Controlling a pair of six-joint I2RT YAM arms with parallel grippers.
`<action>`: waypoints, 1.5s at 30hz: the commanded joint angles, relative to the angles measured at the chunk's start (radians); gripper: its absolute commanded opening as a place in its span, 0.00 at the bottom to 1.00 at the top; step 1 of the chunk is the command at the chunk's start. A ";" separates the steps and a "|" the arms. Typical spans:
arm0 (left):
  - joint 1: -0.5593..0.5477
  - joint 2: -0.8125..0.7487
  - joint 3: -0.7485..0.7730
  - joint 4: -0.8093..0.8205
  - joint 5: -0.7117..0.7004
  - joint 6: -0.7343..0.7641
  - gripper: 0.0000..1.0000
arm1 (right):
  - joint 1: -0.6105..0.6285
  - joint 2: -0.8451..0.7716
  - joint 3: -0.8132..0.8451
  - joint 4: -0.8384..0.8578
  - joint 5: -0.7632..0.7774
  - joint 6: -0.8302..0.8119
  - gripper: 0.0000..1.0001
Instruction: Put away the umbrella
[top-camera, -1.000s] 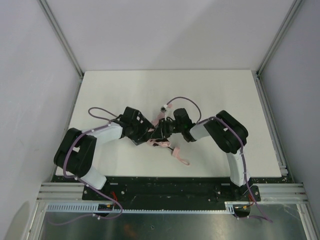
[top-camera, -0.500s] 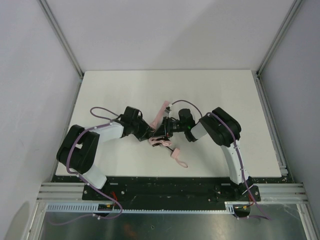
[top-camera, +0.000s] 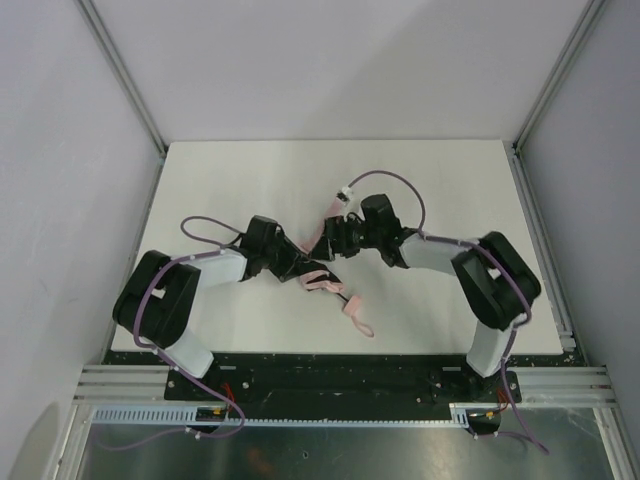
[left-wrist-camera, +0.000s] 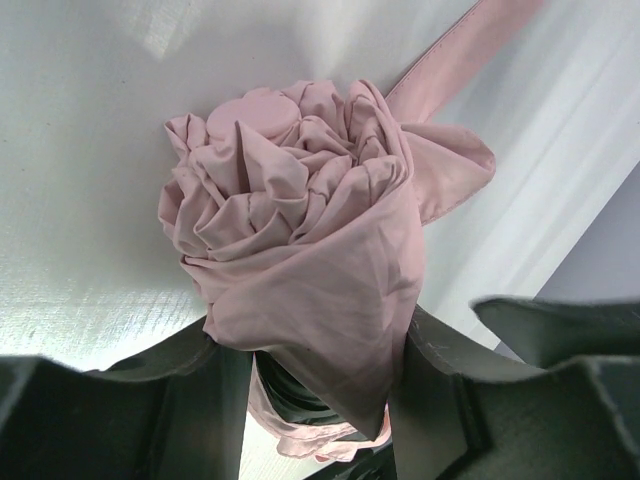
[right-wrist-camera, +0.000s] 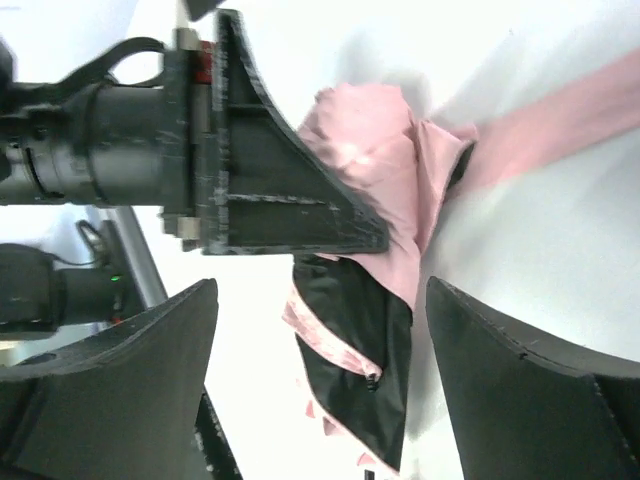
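Umbrella (left-wrist-camera: 300, 250) sits well inside the table (top-camera: 250, 170) edges.

Top camera looks down; both wrist cameras closely share, apparently, the umbrella (left-wrist-camera: 300, 250).

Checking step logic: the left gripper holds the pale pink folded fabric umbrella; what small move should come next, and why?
Probably close the right gripper on the loose pink strap to wrap it round. The left gripper clamps the pale pink fabric umbrella, the right one stands open facing it, and the strap trails free.

umbrella (left-wrist-camera: 300, 240) on table (top-camera: 250, 180), in left gripper (left-wrist-camera: 318, 335).
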 joint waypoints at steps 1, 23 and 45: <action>0.004 0.073 -0.085 -0.192 -0.162 0.087 0.32 | 0.154 -0.141 0.022 -0.166 0.390 -0.339 0.89; 0.005 0.047 -0.093 -0.180 -0.110 0.067 0.32 | 0.443 0.077 0.032 0.004 1.026 -0.691 0.82; 0.102 -0.144 0.006 -0.180 -0.071 0.198 0.83 | 0.297 0.146 0.046 -0.140 0.699 -0.459 0.00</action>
